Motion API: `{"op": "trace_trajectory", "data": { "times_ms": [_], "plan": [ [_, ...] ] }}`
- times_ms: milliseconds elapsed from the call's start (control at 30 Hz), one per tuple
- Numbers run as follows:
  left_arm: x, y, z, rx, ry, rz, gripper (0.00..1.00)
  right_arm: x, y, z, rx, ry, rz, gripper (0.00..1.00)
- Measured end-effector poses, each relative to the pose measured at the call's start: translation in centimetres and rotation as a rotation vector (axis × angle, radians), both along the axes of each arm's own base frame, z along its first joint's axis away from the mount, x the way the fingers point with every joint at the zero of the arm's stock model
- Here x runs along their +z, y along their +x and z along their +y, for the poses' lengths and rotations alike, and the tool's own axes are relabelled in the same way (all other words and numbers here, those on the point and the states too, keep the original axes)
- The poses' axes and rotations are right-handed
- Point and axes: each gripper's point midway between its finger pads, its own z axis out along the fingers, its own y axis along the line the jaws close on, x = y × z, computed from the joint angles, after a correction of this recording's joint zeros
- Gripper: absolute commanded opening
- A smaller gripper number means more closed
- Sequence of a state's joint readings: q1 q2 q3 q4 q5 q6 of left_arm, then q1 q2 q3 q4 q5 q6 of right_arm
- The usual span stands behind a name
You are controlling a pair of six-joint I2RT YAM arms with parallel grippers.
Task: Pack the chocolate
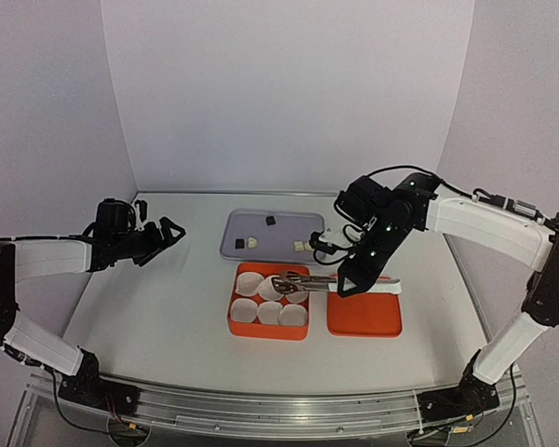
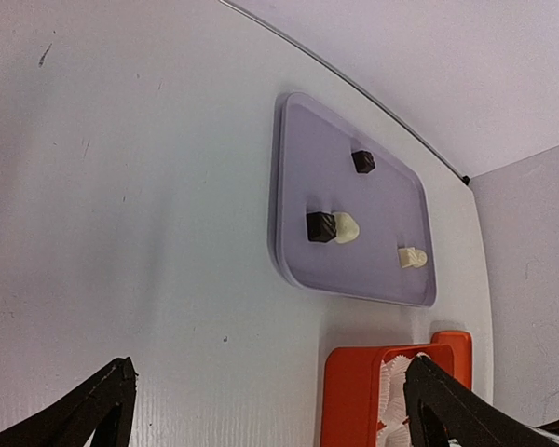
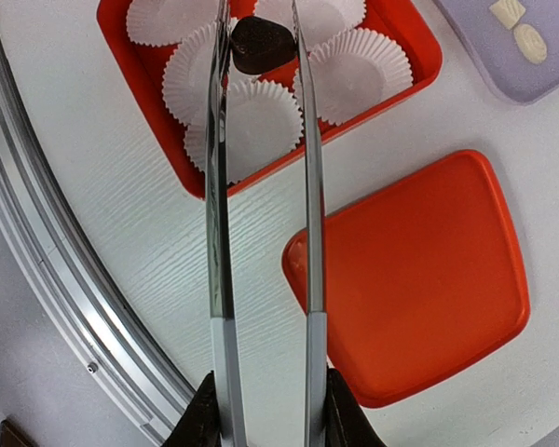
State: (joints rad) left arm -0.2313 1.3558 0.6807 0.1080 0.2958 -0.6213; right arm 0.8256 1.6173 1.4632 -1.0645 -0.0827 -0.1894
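Chocolate piece (image 3: 261, 45): dark brown, glossy, rounded. We see it clearly only from the right wrist, pinched at the tips of tongs (image 3: 217, 233) above paper cups (image 3: 252, 126), well ahead of the right gripper (image 3: 265, 414) clamping those tongs. Left wrist shows five chocolates (image 2: 320, 226) on a lavender tray (image 2: 303, 149). We note the left gripper (image 1: 172, 233) spread wide.

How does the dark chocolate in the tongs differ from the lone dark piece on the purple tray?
The chocolate in the tongs is pinched between the metal tips over the paper cups in the orange box. The lone piece lies free on the purple tray. The held one looks rounded, the lone one cube-shaped. Both are small and dark brown.
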Motion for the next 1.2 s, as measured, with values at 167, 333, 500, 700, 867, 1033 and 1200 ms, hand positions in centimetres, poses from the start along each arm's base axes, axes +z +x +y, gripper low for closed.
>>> {"op": "trace_trajectory", "data": {
  "times_ms": [167,333,500,700,867,1033,1200],
  "plan": [
    [-1.1,0.1,-1.2,-0.033,0.013,0.025,1.00,-0.9,-1.4,-0.9,0.036,-0.074,0.037,0.07],
    [-1.1,0.2,-2.6,-0.071,0.025,0.019,1.00,-2.1,-2.2,-1.4,0.081,-0.137,0.078,0.07],
    [-1.2,0.0,-3.1,-0.083,0.032,0.018,1.00,-2.1,-2.2,-1.5,0.106,-0.156,0.080,0.07],
    [-1.2,0.1,-3.0,-0.077,0.042,0.013,1.00,-1.9,-1.7,-1.4,0.118,-0.170,0.061,0.07],
    [-1.2,0.1,-2.9,-0.076,0.053,0.007,1.00,-2.2,-1.2,-1.1,0.131,-0.186,0.056,0.08],
    [-1.3,0.1,-2.8,-0.076,0.061,0.007,1.00,-2.5,-1.1,-0.9,0.149,-0.203,0.051,0.08],
    [-1.1,0.3,-2.8,-0.076,0.063,0.006,1.00,-2.6,-0.9,-1.0,0.161,-0.223,0.029,0.08]
  ]
}}
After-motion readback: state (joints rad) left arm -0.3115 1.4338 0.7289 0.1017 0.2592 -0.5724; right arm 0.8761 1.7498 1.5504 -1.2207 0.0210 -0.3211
